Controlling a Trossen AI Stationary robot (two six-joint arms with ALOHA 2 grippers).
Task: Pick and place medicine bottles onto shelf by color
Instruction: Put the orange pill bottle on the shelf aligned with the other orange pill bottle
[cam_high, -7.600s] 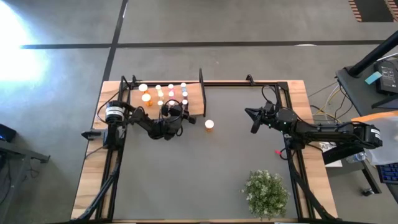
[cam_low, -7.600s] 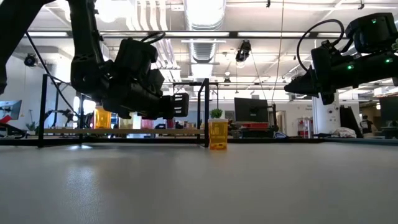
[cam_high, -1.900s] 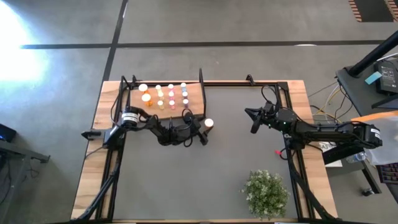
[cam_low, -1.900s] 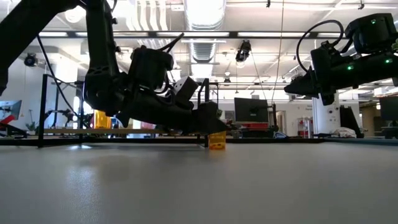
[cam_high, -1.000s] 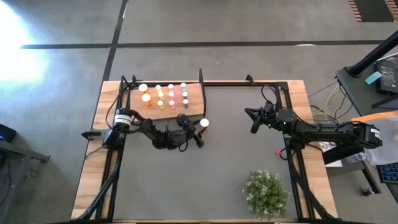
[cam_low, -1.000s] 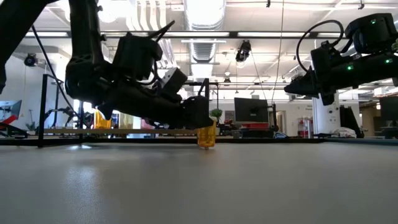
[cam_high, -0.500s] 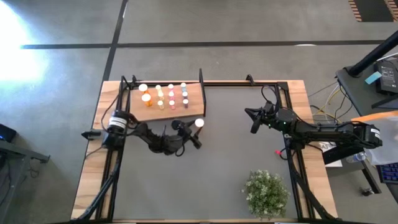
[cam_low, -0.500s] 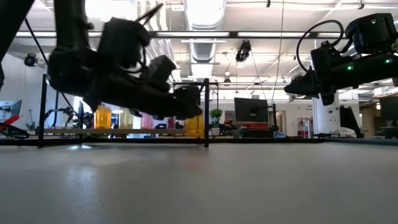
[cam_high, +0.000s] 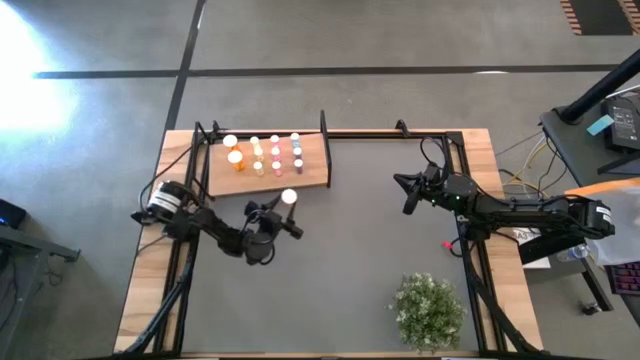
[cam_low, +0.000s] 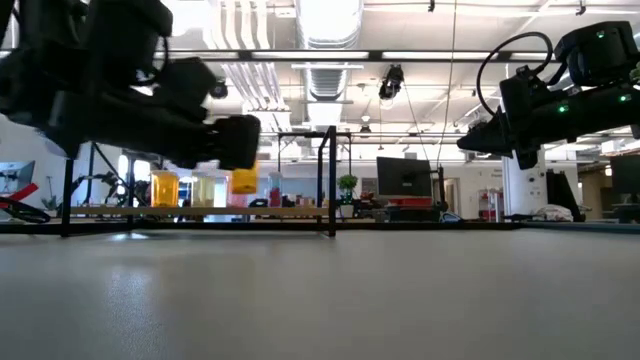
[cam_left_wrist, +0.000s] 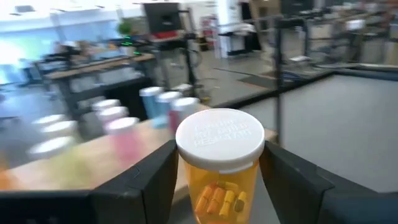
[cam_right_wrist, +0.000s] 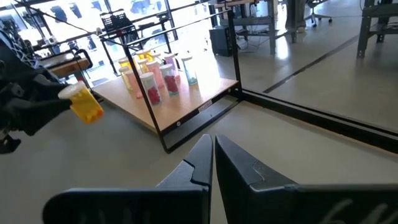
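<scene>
Between the matt dark fingers (cam_left_wrist: 155, 180), a translucent glossy plastic bottle (cam_left_wrist: 217, 180) with embossed white cap (cam_left_wrist: 219, 138). Beyond them, a smooth wooden shelf (cam_high: 270, 178); the grey table mat (cam_high: 350, 270) looks matt, perhaps rubbery.

Left gripper (cam_high: 290, 215) clamped and raised off the table; right gripper (cam_high: 404, 196) closed, waiting.

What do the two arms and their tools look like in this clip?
Both arms are black and jointed, with loose black cables. The left arm has a silver-white cylindrical joint near its base; the right arm shows small green lights. The right tool has two flat dark fingers.
</scene>
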